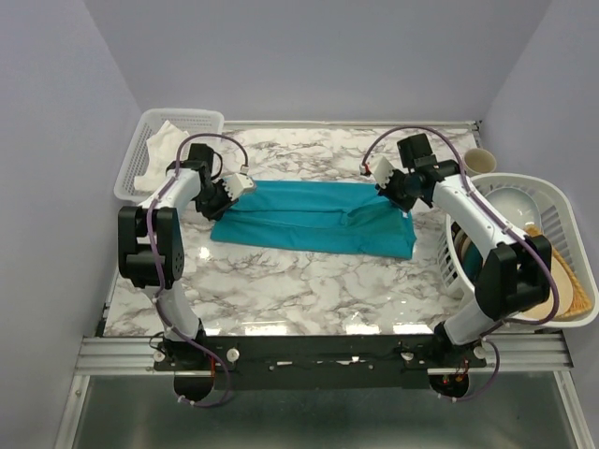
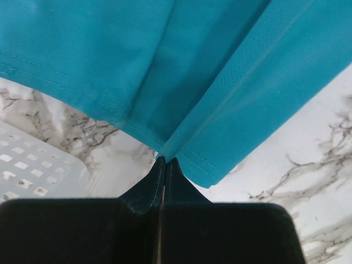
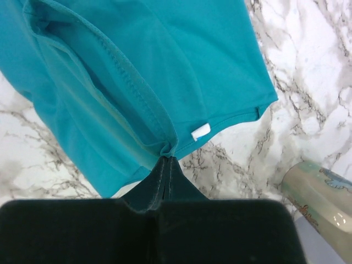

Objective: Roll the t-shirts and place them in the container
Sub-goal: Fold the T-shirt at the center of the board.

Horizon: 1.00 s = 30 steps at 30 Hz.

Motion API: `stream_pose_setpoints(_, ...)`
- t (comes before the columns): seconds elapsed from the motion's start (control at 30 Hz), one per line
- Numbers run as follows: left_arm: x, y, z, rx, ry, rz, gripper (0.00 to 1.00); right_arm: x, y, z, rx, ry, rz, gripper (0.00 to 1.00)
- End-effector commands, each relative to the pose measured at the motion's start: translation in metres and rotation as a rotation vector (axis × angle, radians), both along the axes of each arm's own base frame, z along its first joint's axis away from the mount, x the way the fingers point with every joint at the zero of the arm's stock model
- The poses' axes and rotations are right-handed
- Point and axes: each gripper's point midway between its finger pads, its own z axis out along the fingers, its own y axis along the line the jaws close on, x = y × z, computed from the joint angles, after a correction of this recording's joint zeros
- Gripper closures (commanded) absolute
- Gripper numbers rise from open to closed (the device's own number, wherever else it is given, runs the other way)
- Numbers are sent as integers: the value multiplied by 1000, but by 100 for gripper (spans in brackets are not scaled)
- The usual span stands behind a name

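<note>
Your top camera looks down from above and behind the arm bases over the whole marble table [image 1: 281, 281]. Both wrist cameras sit very close, each facing one end of the teal t-shirt [image 1: 314, 217], which all three views share.

Closed left fingers [image 2: 151, 186] on teal t-shirt [image 2: 220, 82] hem, over marble table [image 2: 308, 181], white basket [image 2: 33, 170] nearby.

t-shirt [image 2: 220, 82]: cropped top | cup [image 3: 322, 203]: cropped right | basket [image 2: 27, 165]: cropped left
</note>
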Motion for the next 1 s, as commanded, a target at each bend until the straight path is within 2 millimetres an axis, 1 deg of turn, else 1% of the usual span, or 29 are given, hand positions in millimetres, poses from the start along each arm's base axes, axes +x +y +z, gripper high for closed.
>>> stream_pose_setpoints(0.0,29,9,5,38,-69,96,100,27,-3,2,-37,-47,-21,100)
stream_pose_setpoints(0.07,33,12,4,49,-74,121,100,33,-4,2,-46,-53,-20,100)
stream_pose_setpoints(0.13,36,13,2,54,-68,125,100,38,-4,-2,-50,-53,-26,100)
stream_pose_setpoints(0.17,36,13,1,53,-66,134,100,43,-4,2,-51,-69,-30,100)
stream_pose_setpoints(0.23,37,13,0,53,-64,141,100,50,-4,-3,-58,-63,-38,99)
stream_pose_setpoints(0.3,39,13,0,49,-67,151,100,59,-4,1,-58,-80,-47,100)
stream_pose_setpoints(0.37,42,13,0,54,-75,161,100,64,-6,-3,-67,-70,-51,99)
stream_pose_setpoints(0.4,46,13,0,54,-80,176,100,69,-4,-1,-65,-79,-49,100)
stream_pose_setpoints(0.53,54,18,-5,85,-86,218,100,77,-5,-10,-85,-61,-47,100)
stream_pose_setpoints(0.57,56,18,-6,88,-90,226,99,79,-6,-17,-94,-48,-48,100)
stream_pose_setpoints(0.6,59,18,-7,91,-93,227,97,79,-7,-20,-98,-40,-47,100)
stream_pose_setpoints(0.63,59,17,-9,93,-93,231,92,80,-6,-21,-100,-36,-45,100)
stream_pose_setpoints(0.67,61,20,-8,103,-100,263,71,83,-7,-24,-104,-36,-50,99)
stream_pose_setpoints(0.7,66,21,-6,103,-130,283,64,83,-7,-27,-106,-30,-55,92)
stream_pose_setpoints(0.73,67,21,-3,96,-139,293,60,87,-6,-23,-98,-38,-70,85)
stream_pose_setpoints(0.77,66,16,1,66,-141,303,55,86,-7,-21,-96,-30,-83,76)
stream_pose_setpoints(0.8,68,13,16,41,-173,311,54,87,-6,-16,-89,-38,-93,74)
stream_pose_setpoints(0.83,68,9,25,13,-191,316,52,88,-6,-9,-77,-47,-114,72)
stream_pose_setpoints(0.87,67,4,34,-20,-209,316,47,89,-5,0,-66,-64,-128,64)
stream_pose_setpoints(0.9,64,-4,50,-66,-242,301,45,89,-5,7,-54,-75,-142,61)
stream_pose_setpoints(0.93,62,-10,57,-82,-256,285,44,87,-4,16,-37,-83,-151,59)
stream_pose_setpoints(0.97,58,-14,60,-94,-260,273,43,81,0,19,-20,-65,-133,55)
